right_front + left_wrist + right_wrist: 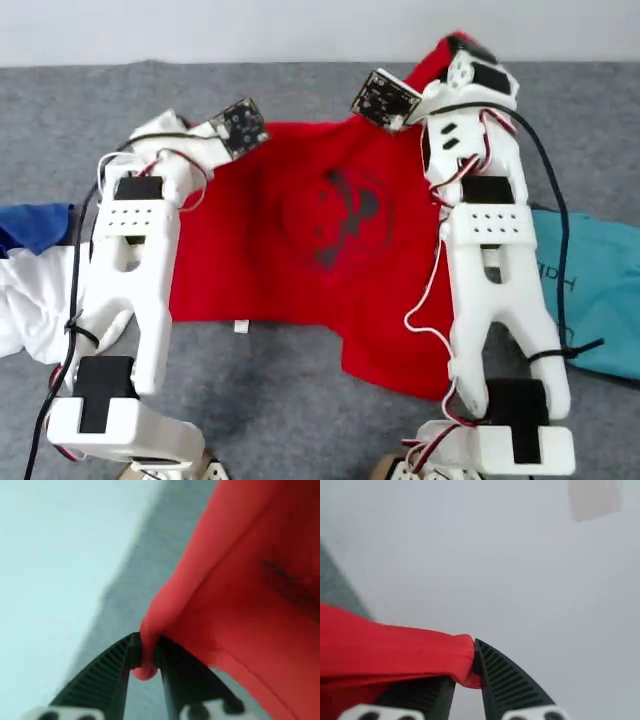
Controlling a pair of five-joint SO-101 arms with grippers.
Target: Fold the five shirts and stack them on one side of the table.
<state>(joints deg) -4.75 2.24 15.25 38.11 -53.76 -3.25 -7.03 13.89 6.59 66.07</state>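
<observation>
While both arms hold the red cotton shirt with a dark print [300, 250] at its far edge, the task looks to be at an early stage. The shirt lies spread across the grey felt-like surface [300, 410] between the arms, print up, with no fold in it that I can make out. The left gripper [146, 647] has its black ridged fingers [117, 665] clamped on a bunched corner of the red cloth, lifted a little off the surface. The right gripper [465, 662] pinches a rolled edge of the same shirt at the far right corner, its fingers closed on the fabric with the pale wall behind. No folded stack shows on either side. A teal garment [600, 290] lies loose near the right arm, and a white garment and a blue one lie crumpled by the left arm, so by my judgement all the folding and stacking is left to do. All of those garments run off the picture's edges, and I count four pieces of clothing, not five. The arms cover the red shirt's sides, so its sleeves are hard to place, and I cannot tell whether the gripped edge is hem or shoulders. A small white tag [240, 326] sits at the near edge.
</observation>
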